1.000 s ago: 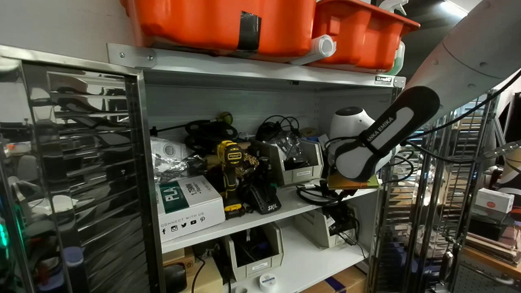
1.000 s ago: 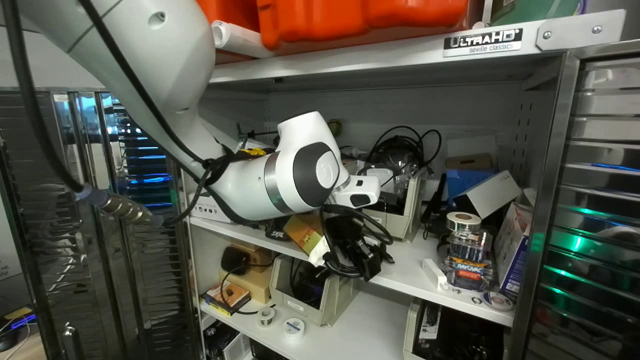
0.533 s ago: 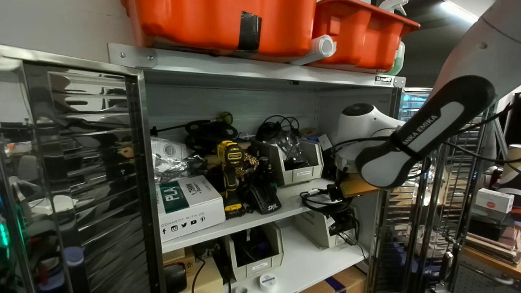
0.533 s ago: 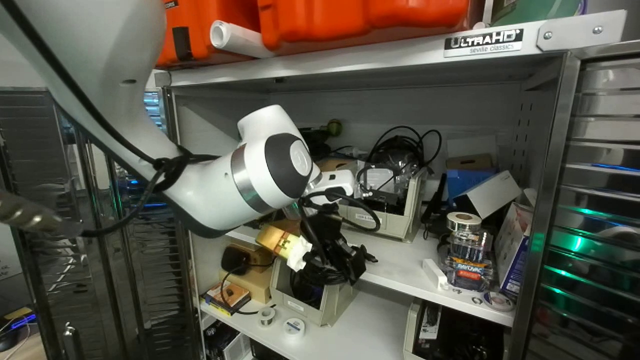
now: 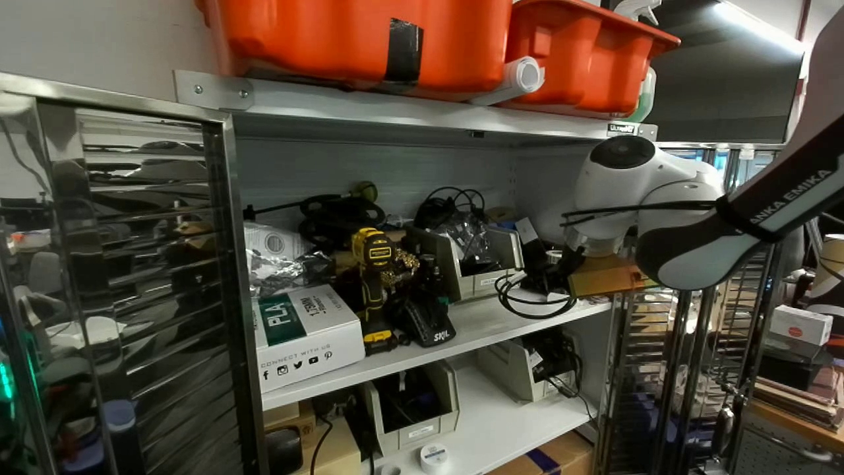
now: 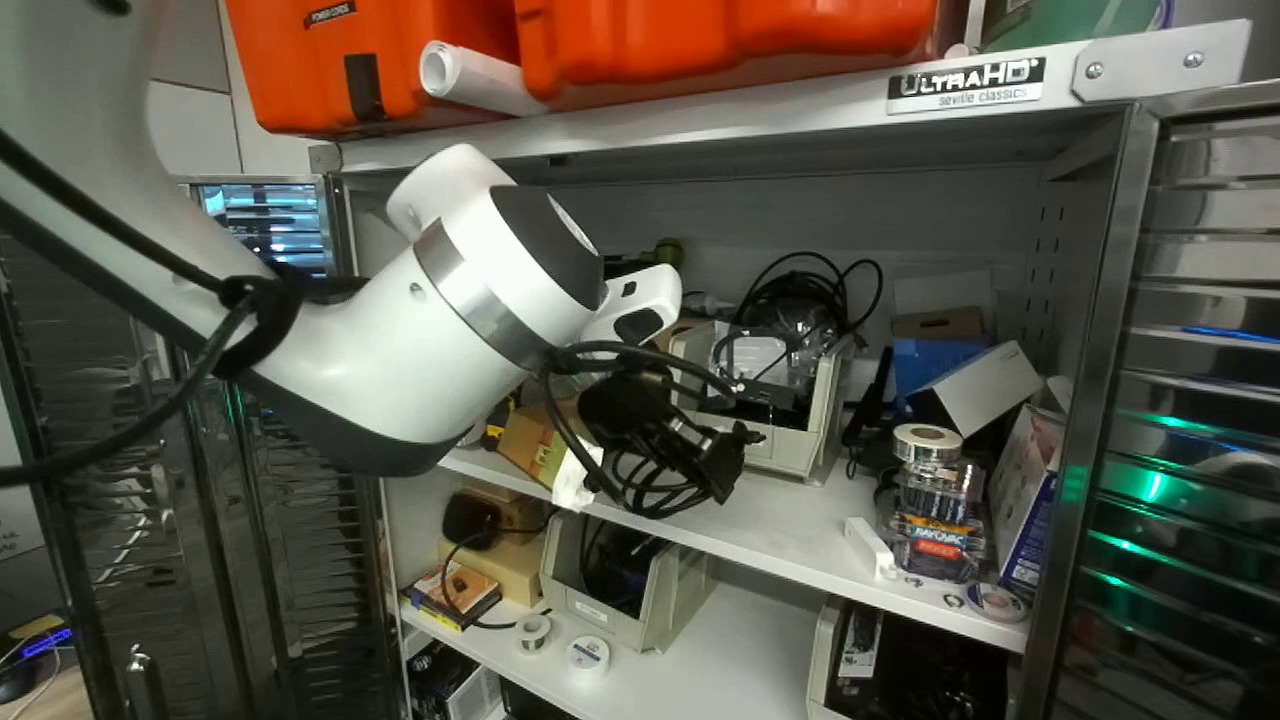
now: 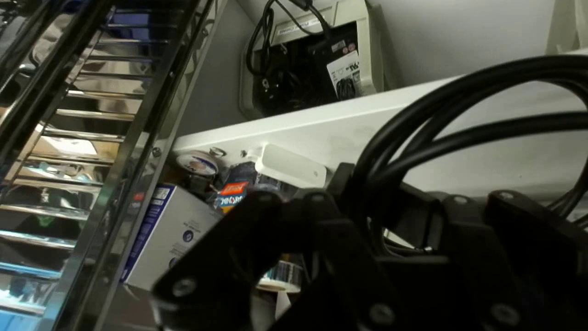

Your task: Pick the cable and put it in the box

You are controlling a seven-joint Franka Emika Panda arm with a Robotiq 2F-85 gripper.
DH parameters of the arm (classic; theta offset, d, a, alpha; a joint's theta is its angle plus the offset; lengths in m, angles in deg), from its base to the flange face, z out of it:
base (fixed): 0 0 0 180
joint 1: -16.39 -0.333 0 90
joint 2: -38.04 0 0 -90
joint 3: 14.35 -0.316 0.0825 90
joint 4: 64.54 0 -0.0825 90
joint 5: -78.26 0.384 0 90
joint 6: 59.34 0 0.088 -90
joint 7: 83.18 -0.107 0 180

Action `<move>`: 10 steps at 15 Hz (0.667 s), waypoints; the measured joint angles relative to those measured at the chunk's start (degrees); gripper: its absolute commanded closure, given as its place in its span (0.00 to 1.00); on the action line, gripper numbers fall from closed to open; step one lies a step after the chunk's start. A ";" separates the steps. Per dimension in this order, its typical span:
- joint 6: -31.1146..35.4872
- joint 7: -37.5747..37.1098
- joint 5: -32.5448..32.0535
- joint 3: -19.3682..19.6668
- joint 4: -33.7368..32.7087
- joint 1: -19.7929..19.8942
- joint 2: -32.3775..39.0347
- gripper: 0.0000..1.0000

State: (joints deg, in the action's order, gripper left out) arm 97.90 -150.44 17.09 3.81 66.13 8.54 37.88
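The cable is a thin black coil. It hangs from my gripper in both exterior views (image 5: 534, 315) (image 6: 655, 500), in front of the middle shelf. In the wrist view its loops (image 7: 496, 76) pass between the finger pads. My gripper (image 7: 390, 207) is shut around these strands; it also shows in an exterior view (image 6: 690, 450), dark against the cable. The box, the grey open bin, stands on the middle shelf, beside my gripper; it shows in both exterior views. Its inside is partly in view.
The wider orange tub (image 5: 316, 46) with a black patch stands beside a narrower one on the cabinet top. A white paper roll (image 5: 527, 74) sticks out between them. The cabinet's top edge (image 6: 760, 110) lies above my wrist. Other grey bins (image 6: 800, 450), a yellow power tool (image 5: 372, 251) and batteries (image 6: 940, 520) are on the shelves.
The arm has drawn back from the shelf and risen, carrying the cable along. It moved sideways too, uncovering more of the wider tub in an exterior view. The shelf contents stayed put.
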 measured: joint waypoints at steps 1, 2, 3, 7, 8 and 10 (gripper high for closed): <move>0.75 -3.11 -2.43 0.16 -0.02 0.09 -0.33 0.97; 1.65 -6.33 -4.94 0.29 -0.12 0.21 -0.47 0.97; 2.34 -9.74 -7.63 0.37 -0.35 0.36 -0.47 0.97; 3.14 -24.74 -18.92 0.46 -2.42 0.68 0.02 0.97; 3.14 -28.29 -21.30 0.46 -3.15 0.68 0.21 0.97; 3.13 -34.58 -25.22 0.46 -4.84 0.68 0.75 0.97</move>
State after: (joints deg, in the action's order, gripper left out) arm 101.03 -185.02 -8.13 4.27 61.29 9.22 38.63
